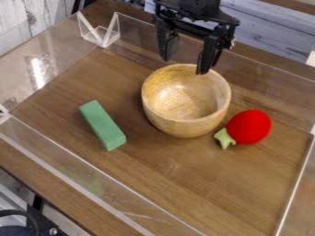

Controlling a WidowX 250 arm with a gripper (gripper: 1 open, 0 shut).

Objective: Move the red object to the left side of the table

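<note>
The red object (250, 126), a small rounded toy fruit with a green leafy end pointing left, lies on the brown wood-grain table (185, 180) at the right, just beside the wooden bowl (186, 100). My gripper (189, 53) hangs at the back of the table above the bowl's far rim, its black fingers spread open and empty. It is well apart from the red object, which sits to its front right.
A green rectangular block (102, 124) lies left of the bowl. Low clear plastic walls (99, 29) border the tabletop on all sides, with a folded clear piece at the back left corner.
</note>
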